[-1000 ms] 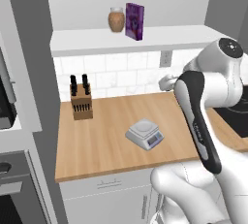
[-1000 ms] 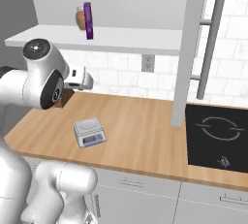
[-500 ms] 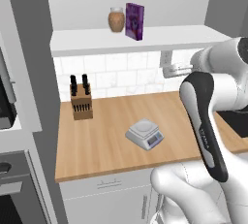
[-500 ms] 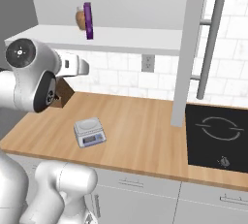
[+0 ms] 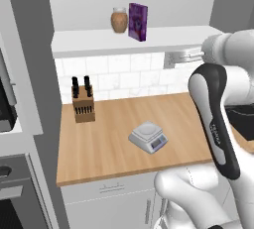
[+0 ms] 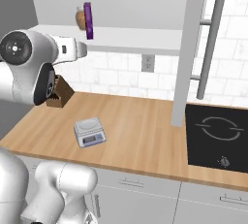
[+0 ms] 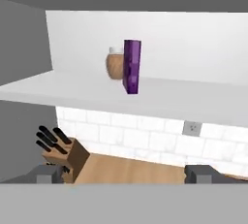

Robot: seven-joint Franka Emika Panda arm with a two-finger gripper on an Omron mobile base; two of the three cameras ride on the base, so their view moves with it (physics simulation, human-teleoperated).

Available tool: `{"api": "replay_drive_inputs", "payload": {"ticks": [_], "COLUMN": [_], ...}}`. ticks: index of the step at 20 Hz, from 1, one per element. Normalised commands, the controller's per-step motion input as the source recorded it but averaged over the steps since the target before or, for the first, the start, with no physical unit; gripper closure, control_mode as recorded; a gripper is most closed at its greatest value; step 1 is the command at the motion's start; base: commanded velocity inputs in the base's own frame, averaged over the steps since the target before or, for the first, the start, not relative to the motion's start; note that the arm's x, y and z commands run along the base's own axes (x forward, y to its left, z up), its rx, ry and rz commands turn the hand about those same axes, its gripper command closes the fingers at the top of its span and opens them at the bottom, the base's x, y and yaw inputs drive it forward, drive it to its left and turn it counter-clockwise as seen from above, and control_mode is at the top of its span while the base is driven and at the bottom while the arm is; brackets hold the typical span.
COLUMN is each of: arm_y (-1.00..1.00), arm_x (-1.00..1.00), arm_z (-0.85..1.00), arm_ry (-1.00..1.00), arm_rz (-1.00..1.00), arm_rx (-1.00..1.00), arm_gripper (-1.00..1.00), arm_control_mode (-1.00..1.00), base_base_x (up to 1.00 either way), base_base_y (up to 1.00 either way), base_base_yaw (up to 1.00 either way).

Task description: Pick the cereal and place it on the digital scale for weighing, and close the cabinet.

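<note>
The jaws stand spread wide and empty, well short of the cereal (image 7: 131, 66) upright on the cabinet (image 7: 97, 92) shelf at 12 o'clock, and closing in carelessly could topple it or bump the brown jar (image 7: 115, 63) touching its 9 o'clock side.

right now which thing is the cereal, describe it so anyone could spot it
Look at the open grey cabinet above the wooden counter; on its white shelf stand two things. The cereal is the tall, flat purple box, right beside the shorter brown round jar.
</note>
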Motion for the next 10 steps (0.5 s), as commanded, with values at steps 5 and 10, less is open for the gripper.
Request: {"api": "replay_drive_inputs", "payload": {"ticks": [5,10], "arm_y": [0.0,0.0], "arm_x": [-0.02,-0.02], "arm_z": [0.58,0.47], "arm_ry": [-0.18,-0.16], "arm_rz": [0.02,0.0], "arm_rx": [0.0,0.0], "arm_gripper": [-1.0,-1.0], "arm_control_mode": [-1.0,-1.0], "base_base_x": [0.0,0.0], "base_base_y": [0.0,0.0], "base_base_yaw": [0.0,0.0]}}
